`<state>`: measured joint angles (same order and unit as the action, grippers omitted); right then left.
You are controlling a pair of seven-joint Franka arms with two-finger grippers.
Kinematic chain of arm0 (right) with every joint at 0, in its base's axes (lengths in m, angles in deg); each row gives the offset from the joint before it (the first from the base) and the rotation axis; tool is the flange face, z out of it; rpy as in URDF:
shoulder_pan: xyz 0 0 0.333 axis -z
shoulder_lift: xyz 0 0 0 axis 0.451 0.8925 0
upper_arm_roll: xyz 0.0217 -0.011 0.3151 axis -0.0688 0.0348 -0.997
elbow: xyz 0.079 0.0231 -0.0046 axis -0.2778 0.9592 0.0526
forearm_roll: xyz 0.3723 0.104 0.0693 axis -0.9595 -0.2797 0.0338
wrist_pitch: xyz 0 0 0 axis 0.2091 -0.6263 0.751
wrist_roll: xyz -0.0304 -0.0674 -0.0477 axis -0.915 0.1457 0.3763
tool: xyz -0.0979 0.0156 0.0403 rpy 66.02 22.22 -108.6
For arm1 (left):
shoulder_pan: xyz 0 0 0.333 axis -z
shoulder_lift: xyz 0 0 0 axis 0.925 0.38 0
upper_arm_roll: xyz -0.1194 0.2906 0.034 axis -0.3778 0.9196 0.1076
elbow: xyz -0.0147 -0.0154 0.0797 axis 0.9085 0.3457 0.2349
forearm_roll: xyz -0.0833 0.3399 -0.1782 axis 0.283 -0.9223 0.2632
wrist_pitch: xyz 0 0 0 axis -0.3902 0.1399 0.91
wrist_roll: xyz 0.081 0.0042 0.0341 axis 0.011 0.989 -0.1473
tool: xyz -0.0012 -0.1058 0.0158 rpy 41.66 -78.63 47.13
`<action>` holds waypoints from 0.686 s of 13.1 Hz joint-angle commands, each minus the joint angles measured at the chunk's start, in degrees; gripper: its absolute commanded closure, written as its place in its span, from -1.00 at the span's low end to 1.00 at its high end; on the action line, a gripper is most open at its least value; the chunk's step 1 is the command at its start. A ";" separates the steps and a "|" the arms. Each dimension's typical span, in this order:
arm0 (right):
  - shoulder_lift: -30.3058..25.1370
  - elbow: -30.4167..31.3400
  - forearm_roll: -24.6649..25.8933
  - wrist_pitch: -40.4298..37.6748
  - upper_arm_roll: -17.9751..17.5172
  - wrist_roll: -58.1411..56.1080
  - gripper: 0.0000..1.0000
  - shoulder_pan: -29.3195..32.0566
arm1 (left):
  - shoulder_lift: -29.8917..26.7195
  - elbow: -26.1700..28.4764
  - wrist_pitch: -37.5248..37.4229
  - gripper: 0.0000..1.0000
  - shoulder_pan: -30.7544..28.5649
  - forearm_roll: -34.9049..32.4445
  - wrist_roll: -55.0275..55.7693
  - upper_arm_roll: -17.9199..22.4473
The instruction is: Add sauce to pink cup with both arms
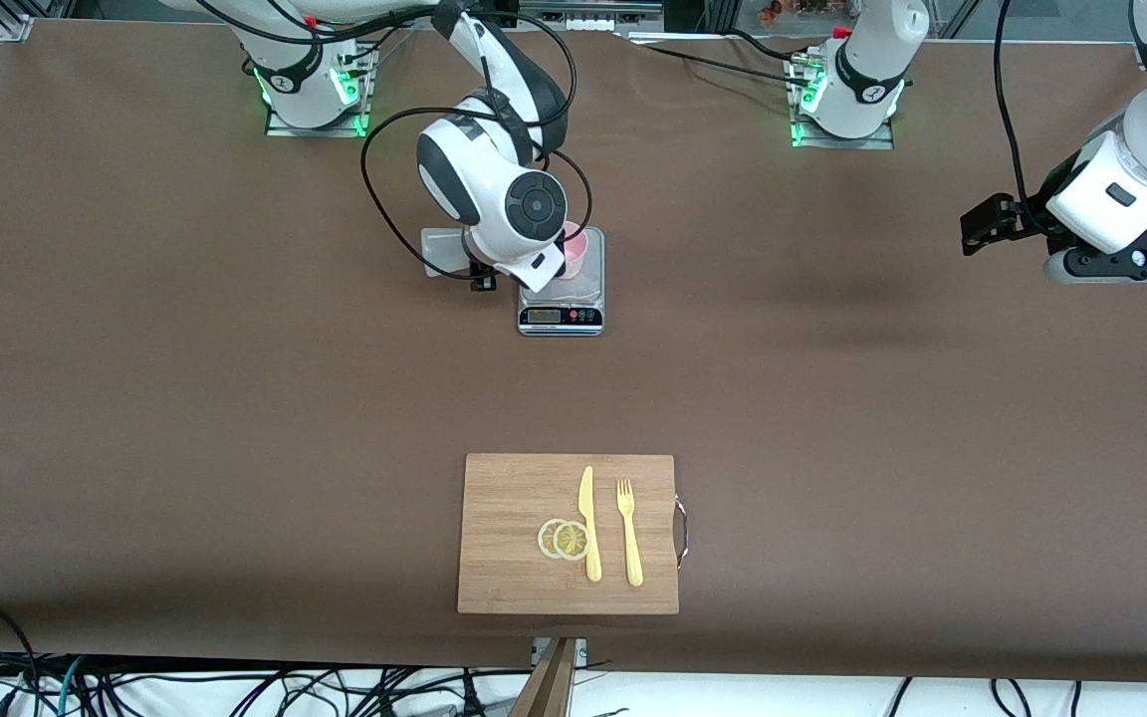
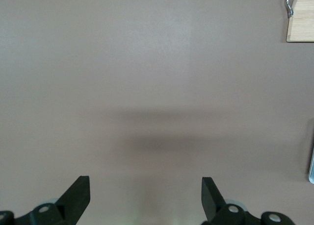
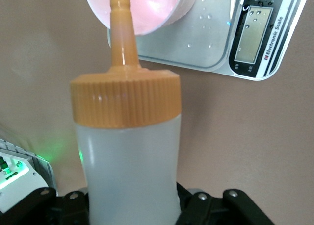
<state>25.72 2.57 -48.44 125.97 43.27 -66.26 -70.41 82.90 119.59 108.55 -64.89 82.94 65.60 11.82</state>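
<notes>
Right end effector (image 3: 132,212) clenched on squeeze bottle (image 3: 128,156), nozzle tipped over pink cup (image 1: 573,254) on kitchen scale (image 1: 561,299) near bench's robot-side edge. Left end effector (image 2: 145,198) released, waiting. Aim apparently marginal; sauce could miss.

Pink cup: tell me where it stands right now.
The pink cup stands on the scale, farther from the front camera than the cutting board; the sauce bottle in the right hand points its nozzle at it.
</notes>
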 commanded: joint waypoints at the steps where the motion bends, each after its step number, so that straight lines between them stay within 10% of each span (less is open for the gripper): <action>1: -0.96 0.04 0.40 0.57 0.30 -0.52 1.00 0.01 | -0.31 0.04 -0.49 -1.00 -0.49 0.97 -1.62 0.00; 9: -1.31 0.12 -1.44 4.10 0.30 -1.31 1.00 0.45 | -0.22 -0.05 -0.49 -1.00 -0.49 0.97 -1.53 0.00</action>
<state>25.72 2.57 -48.64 130.19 43.55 -66.37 -70.30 82.90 119.59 108.55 -64.89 82.94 65.60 11.82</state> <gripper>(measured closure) 0.692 0.000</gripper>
